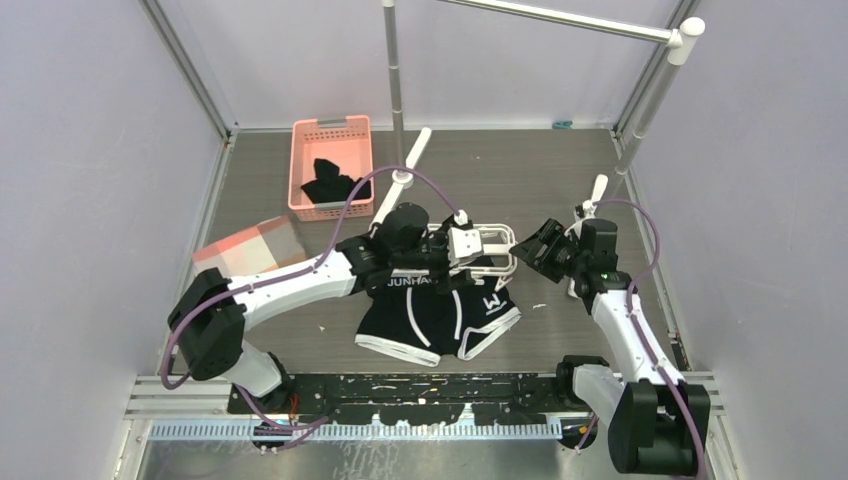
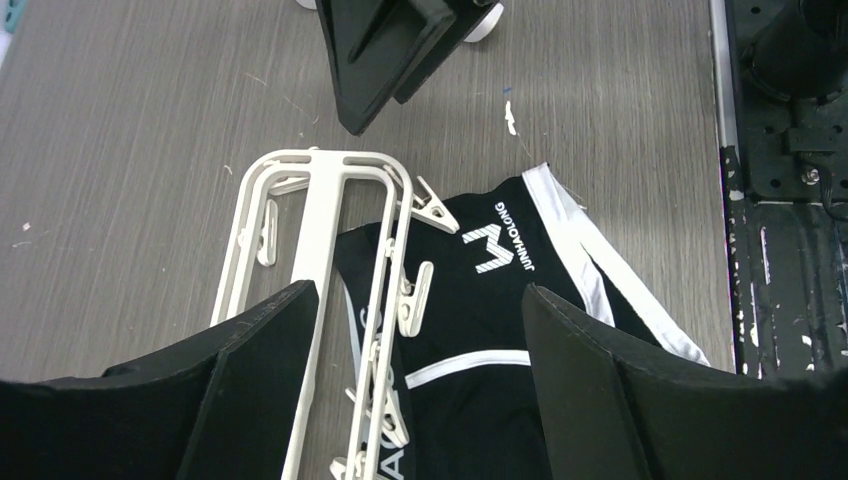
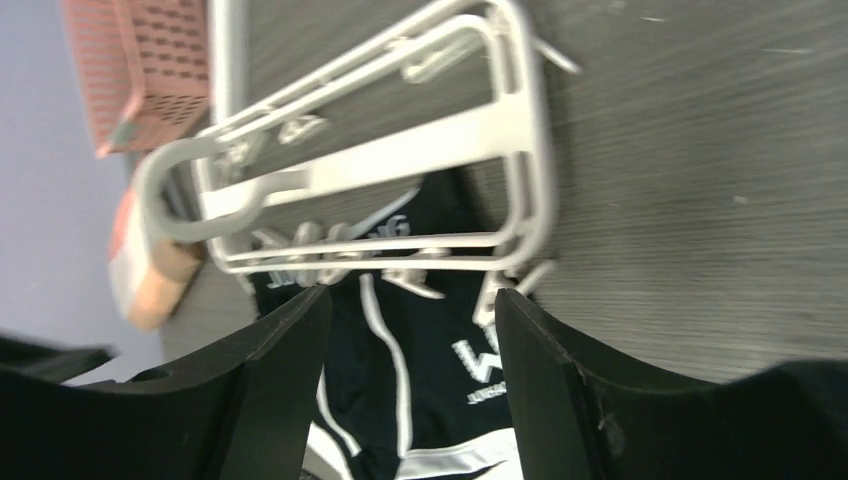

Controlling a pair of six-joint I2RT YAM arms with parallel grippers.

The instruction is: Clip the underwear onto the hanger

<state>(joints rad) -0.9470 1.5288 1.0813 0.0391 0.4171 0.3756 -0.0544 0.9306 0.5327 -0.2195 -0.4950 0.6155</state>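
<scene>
**Step in hand (judged):** the waistband (image 1: 408,283) of the underwear (image 2: 470,320) is to be fastened into a clip (image 2: 413,300) on the hanger (image 2: 322,215).

**Method advised:**
- The clip's tails are to be squeezed until the mouth gapes. The waistband edge is to be fed fully inside before the tails are let go.
- The hanger should be pinned against the table (image 2: 130,150), since so light a frame is likely to skate under a sideways push.
- The waistband alone should be taken, flat and unbunched.
- A second clip well apart from the first is to be preferred, so that the garment hangs level.
- Whether any clip already bites the fabric cannot be told.

**State, left end effector (image 2: 420,292):** fingers spread, nothing pinched; poised above the hanger's clip row and the fabric beside it.

**State, right end effector (image 3: 405,300):** fingers spread, nothing pinched; held just beside the hanger's right short end, apart from it.

**Description:** black boxer briefs; white piping (image 2: 560,230) at the leg hems and seams; white W logo (image 2: 487,248) with small lettering on one leg; larger white lettering on the waistband. The fabric is judged soft and limp, and is expected to fold if lifted by one point.

**Location:** laid flat near the middle of the table, toward its near edge. The waistband is overlapped by the hanger's near long side, and the legs point to the near edge.
</scene>
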